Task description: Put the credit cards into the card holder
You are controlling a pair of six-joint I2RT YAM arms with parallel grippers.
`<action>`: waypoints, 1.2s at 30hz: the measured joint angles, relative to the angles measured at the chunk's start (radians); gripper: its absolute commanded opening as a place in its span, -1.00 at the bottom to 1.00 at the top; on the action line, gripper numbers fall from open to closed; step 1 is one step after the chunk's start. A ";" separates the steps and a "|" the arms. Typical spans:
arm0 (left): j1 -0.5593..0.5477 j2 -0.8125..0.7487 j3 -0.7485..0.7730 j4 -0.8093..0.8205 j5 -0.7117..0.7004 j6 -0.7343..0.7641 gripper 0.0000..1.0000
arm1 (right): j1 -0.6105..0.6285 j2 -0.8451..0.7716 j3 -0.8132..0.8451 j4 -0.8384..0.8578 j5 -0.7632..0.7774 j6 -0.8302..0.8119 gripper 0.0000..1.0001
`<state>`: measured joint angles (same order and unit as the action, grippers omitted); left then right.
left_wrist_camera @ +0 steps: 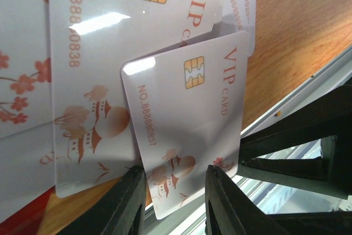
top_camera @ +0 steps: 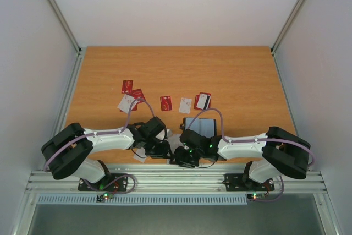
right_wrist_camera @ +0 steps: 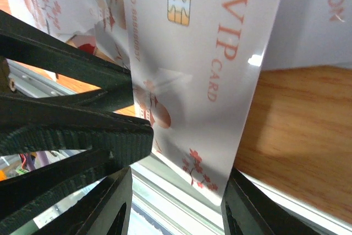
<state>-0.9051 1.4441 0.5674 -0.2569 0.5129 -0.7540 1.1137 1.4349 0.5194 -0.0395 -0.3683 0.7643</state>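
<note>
A white credit card (left_wrist_camera: pixel 187 114) marked VIP, with red drawings, juts out past the table's near edge. My left gripper (left_wrist_camera: pixel 176 202) is part open around its lower corner, one finger on the long edge and the other over the short end. My right gripper (right_wrist_camera: pixel 176 207) is open and straddles the same card (right_wrist_camera: pixel 203 70); its right fingertip touches the card's edge and a gap shows on the left. Both grippers meet at the near edge (top_camera: pixel 170 153). The black card holder (top_camera: pixel 201 126) lies open just behind them, pale grey inside. More red and white credit cards (top_camera: pixel 166 103) lie farther back.
Other white cards (left_wrist_camera: pixel 93 81) lie stacked under and beside the jutting one. The metal rail (top_camera: pixel 176 180) runs below the table's near edge. Red cards (top_camera: pixel 127 87) and a striped card (top_camera: pixel 202 100) sit mid-table. White walls enclose the table.
</note>
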 measured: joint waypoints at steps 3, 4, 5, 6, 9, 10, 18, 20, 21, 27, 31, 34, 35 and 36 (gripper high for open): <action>0.001 0.000 0.000 0.001 -0.002 -0.001 -0.36 | -0.005 0.000 0.000 0.010 0.002 -0.008 -0.10; 0.002 0.000 0.000 0.001 -0.003 -0.001 -0.36 | -0.006 0.000 0.000 0.011 0.002 -0.011 -0.10; 0.002 0.000 0.000 0.001 -0.003 -0.001 -0.36 | -0.006 0.000 0.000 0.012 0.002 -0.012 -0.10; 0.002 0.000 0.000 0.001 -0.004 -0.001 -0.36 | -0.007 0.000 0.000 0.013 0.002 -0.014 -0.10; 0.002 -0.003 0.000 0.000 -0.008 -0.001 -0.36 | -0.008 0.000 0.000 0.015 0.003 -0.015 -0.12; 0.002 -0.005 -0.001 0.000 -0.010 -0.001 -0.36 | -0.010 0.000 0.000 0.017 0.003 -0.015 -0.13; 0.014 -0.005 -0.003 0.003 -0.015 0.002 -0.38 | -0.024 0.009 0.000 0.038 0.003 -0.015 -0.23; 0.018 -0.006 -0.007 0.011 -0.012 0.002 -0.42 | -0.026 0.011 0.000 0.040 0.003 -0.015 -0.26; 0.021 -0.006 -0.010 0.016 -0.008 0.002 -0.42 | -0.027 0.012 0.000 0.042 0.004 -0.016 -0.27; 0.035 -0.006 -0.027 0.051 0.009 0.001 -0.43 | -0.033 0.024 0.000 0.057 0.007 -0.023 -0.33; 0.043 -0.005 -0.032 0.066 0.016 0.000 -0.43 | -0.040 0.039 0.005 0.059 0.005 -0.029 -0.38; 0.053 -0.004 -0.033 0.073 0.015 0.000 -0.43 | -0.048 0.051 0.013 0.063 0.004 -0.033 -0.45; 0.057 -0.004 -0.033 0.075 0.014 0.000 -0.43 | -0.052 0.056 0.015 0.067 0.002 -0.034 -0.48; 0.060 -0.004 -0.033 0.076 0.014 0.000 -0.43 | -0.055 0.062 0.016 0.073 -0.001 -0.035 -0.50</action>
<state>-0.8448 1.4403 0.5343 -0.1814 0.5274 -0.7536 1.0584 1.4971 0.5350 0.0338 -0.3695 0.7292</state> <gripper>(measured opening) 0.285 0.282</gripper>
